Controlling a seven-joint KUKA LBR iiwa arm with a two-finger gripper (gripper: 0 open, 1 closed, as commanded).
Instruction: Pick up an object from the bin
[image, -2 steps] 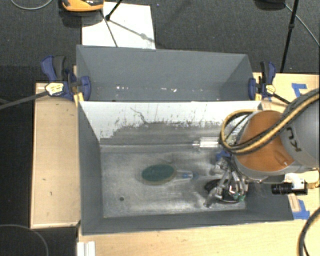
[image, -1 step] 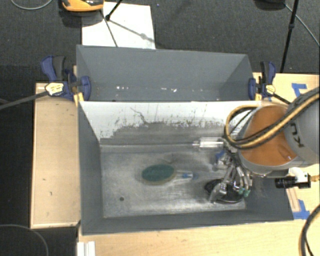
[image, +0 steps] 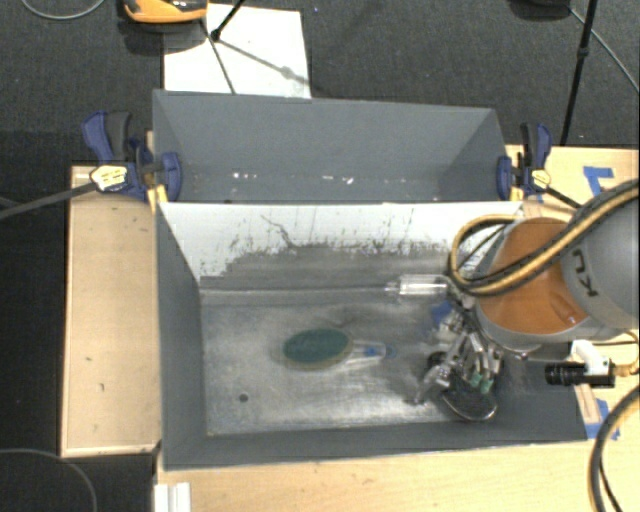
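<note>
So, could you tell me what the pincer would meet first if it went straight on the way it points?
Most likely the dark rounded thing lying just below the pincer, near the bin's front right corner, though depth is unclear and they may be touching. The green oval thing lies well aside.

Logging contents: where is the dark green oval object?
In the camera view, the flat dark green oval object lies mid-floor in the grey metal bin, left of the end effector and apart from it.
</note>
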